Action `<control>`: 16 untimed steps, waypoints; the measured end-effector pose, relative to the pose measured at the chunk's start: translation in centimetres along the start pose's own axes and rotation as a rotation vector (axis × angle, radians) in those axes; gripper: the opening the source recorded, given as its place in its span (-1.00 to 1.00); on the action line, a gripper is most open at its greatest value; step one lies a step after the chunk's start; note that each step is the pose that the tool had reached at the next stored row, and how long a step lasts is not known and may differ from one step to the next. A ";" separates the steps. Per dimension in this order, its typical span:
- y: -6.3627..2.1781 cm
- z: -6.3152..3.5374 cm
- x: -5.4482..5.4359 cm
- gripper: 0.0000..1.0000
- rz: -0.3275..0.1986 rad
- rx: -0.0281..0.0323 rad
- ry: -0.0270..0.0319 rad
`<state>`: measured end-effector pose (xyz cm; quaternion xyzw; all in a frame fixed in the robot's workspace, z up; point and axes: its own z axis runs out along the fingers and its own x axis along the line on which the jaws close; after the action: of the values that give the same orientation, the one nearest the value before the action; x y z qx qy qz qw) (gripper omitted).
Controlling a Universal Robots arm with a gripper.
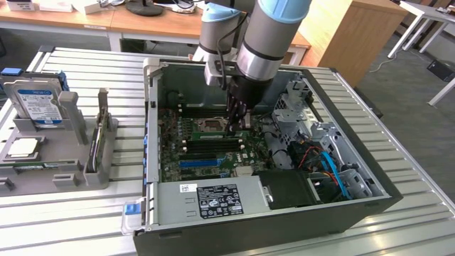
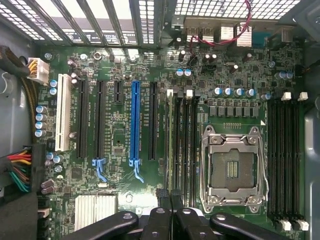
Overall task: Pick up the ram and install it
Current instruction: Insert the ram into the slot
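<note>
One arm is working over an open computer case (image 1: 249, 237) on the slatted table (image 1: 71, 224). I am placing everything relative to the CPU socket (image 2: 231, 170).

- Well apart from the socket, outside the case on the exterior view's left, is a grey fixture (image 1: 67, 160). A hard drive (image 1: 37, 106) stands upright in it.
- Nearer the socket, on the motherboard, is the long blue slot (image 2: 134, 122).
- Just beside the socket, between it and the blue slot, the ram (image 2: 169, 145) stands on edge along the row of dark memory slots. I cannot tell whether it is fully seated.
- The pincer (image 2: 169, 200) hangs over that same row, fingers drawn together and clamped on the ram's edge.
- On the exterior view's right of the socket, inside the case, is a metal drive cage (image 1: 299, 106).
</note>
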<state>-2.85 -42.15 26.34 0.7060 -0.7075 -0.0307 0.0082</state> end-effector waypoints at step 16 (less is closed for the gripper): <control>0.17 1.58 0.1 -0.76 0.040 0.0013 -0.0022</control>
<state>-3.10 -42.15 24.76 0.6918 -0.7214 -0.0308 0.0076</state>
